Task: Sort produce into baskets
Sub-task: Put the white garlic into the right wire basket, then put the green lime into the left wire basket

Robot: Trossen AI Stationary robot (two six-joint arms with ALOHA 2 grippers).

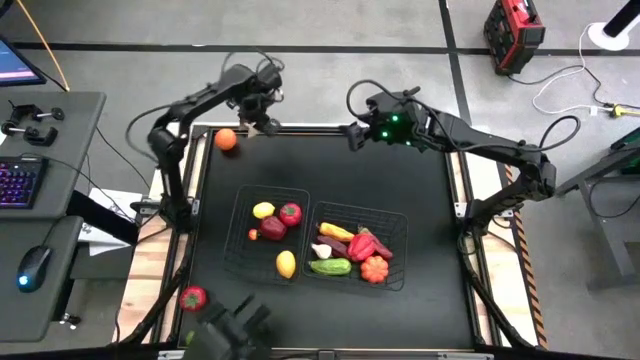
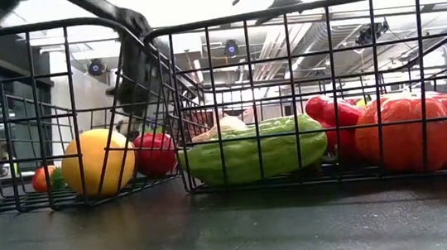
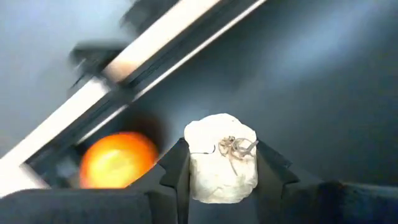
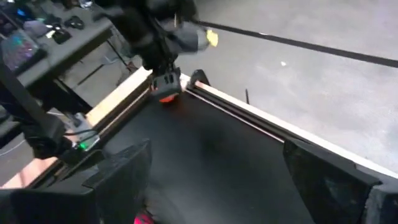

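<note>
My left gripper [image 1: 263,122] is at the table's far edge, shut on a white garlic bulb [image 3: 221,155]. An orange [image 1: 227,140] lies on the black mat just to its left and also shows in the left wrist view [image 3: 118,160]. My right gripper [image 1: 352,134] hovers open and empty near the far edge, right of the left gripper. The left wire basket [image 1: 240,205] holds lemons [image 1: 286,263] and red fruits [image 1: 290,212]. The right basket [image 1: 400,220] holds a cucumber [image 1: 330,267], peppers [image 1: 365,245] and a pumpkin [image 1: 375,269]. My left gripper pinches the garlic bulb by its two opposite sides [image 3: 194,168] between its two fingers [image 3: 177,177]. The bulb's root end faces the wrist camera. The fingers come from above, pointing down at the mat.
A red piece with a green top [image 1: 192,297] lies on the mat near the table's near left corner, outside the baskets. A wooden rail [image 4: 249,115] runs along the far edge. A desk with a keyboard [image 1: 20,180] and a mouse stands left of the table.
</note>
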